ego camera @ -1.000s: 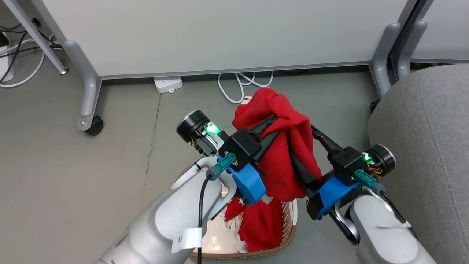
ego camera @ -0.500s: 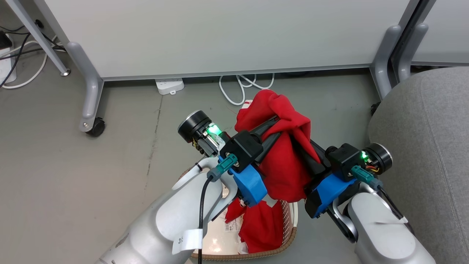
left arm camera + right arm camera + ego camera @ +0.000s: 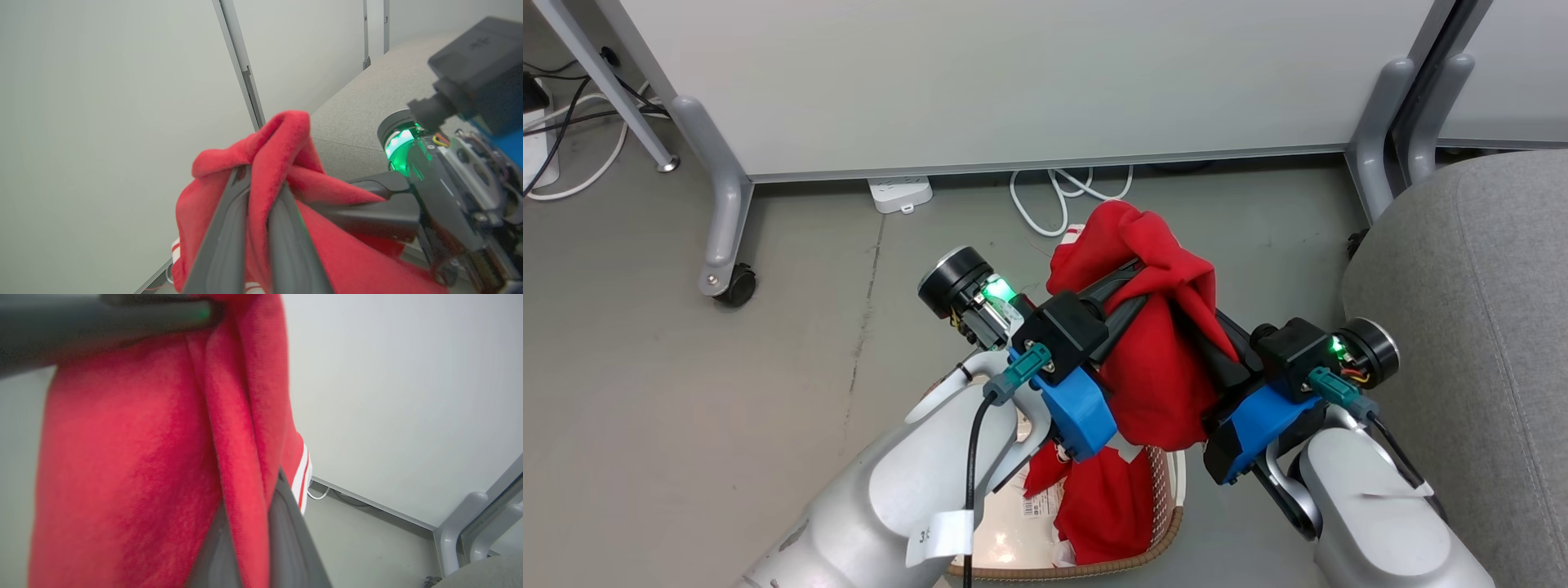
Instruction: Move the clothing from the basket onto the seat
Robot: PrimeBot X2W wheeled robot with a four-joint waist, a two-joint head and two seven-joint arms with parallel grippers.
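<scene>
I read the left gripper (image 3: 261, 185) as clenched: in its wrist view both dark fingers pinch a fold of the red garment (image 3: 1160, 367) between them. The right gripper (image 3: 251, 514) is likewise clamped on the same garment. Its wrist view shows a ridge of red fabric squeezed between its two fingers, with a white trim band (image 3: 302, 473) just beyond.

In the head view the left gripper (image 3: 1131, 276) and the right gripper (image 3: 1205, 331) converge from either side, fingertips hidden under the cloth. The garment hangs bunched from both, lifted clear above the far-right rim of the basket (image 3: 1152, 549).

A second red garment (image 3: 1103, 498) lies inside the basket against its right wall, with a barcode sticker (image 3: 1036, 506) on the base to its left. The basket stands on the grey floor (image 3: 727, 408). The seat (image 3: 1470, 327) is to the right of the basket, apart from the held garment. A white cable (image 3: 1045, 196) lies at the foot of the partition panel (image 3: 1013, 73) beyond.
</scene>
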